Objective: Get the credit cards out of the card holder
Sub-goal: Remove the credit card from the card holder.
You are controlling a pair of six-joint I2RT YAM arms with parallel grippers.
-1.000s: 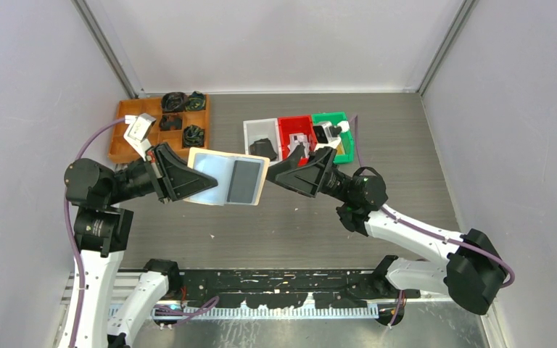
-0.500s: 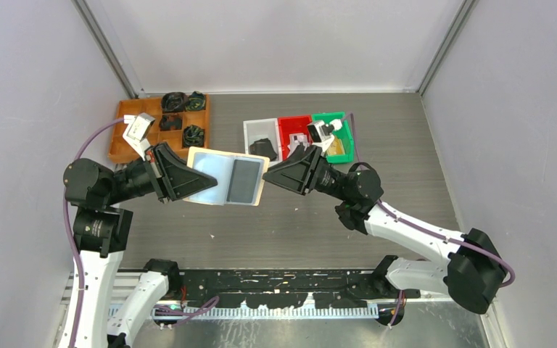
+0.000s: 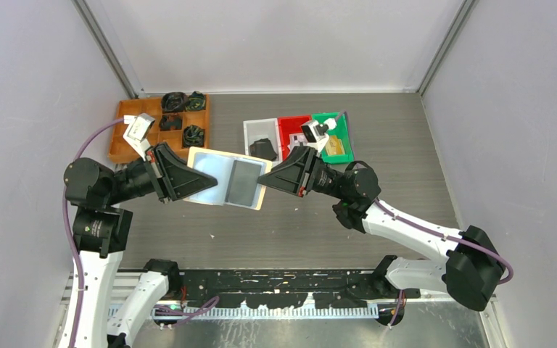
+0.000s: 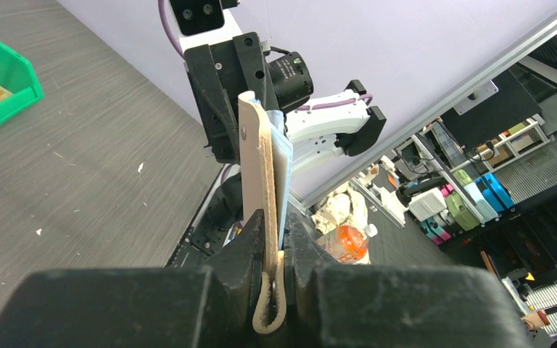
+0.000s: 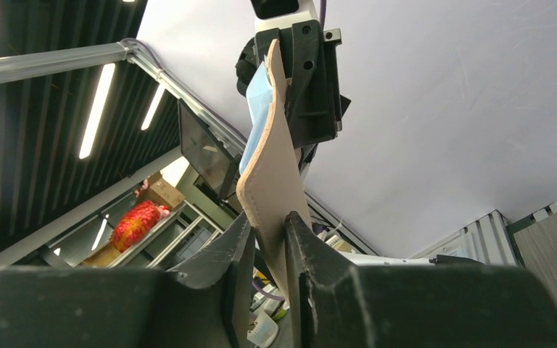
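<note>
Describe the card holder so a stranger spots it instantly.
Above the middle of the grey table, the left gripper and right gripper meet. Pinched between them is the card holder: a tan-rimmed panel, pale blue inside, the only thing held aloft.

The card holder [image 3: 216, 171] hangs open above the grey surface [image 3: 290, 228], its pale blue inside facing up inside a tan border. A dark grey card [image 3: 243, 182] sits in its right half. The left end effector [image 3: 201, 181] reaches in from the left and overlaps the holder's left part. The right end effector [image 3: 265, 179] comes from the right and its tip meets the holder's right edge.

At the far left a wooden tray [image 3: 119, 135] holds several black lumps [image 3: 174, 101]. Farther right, a white bin [image 3: 250, 130] with one black lump [image 3: 263, 149], a red bin [image 3: 288, 126] and a green bin [image 3: 343, 122] stand side by side.
</note>
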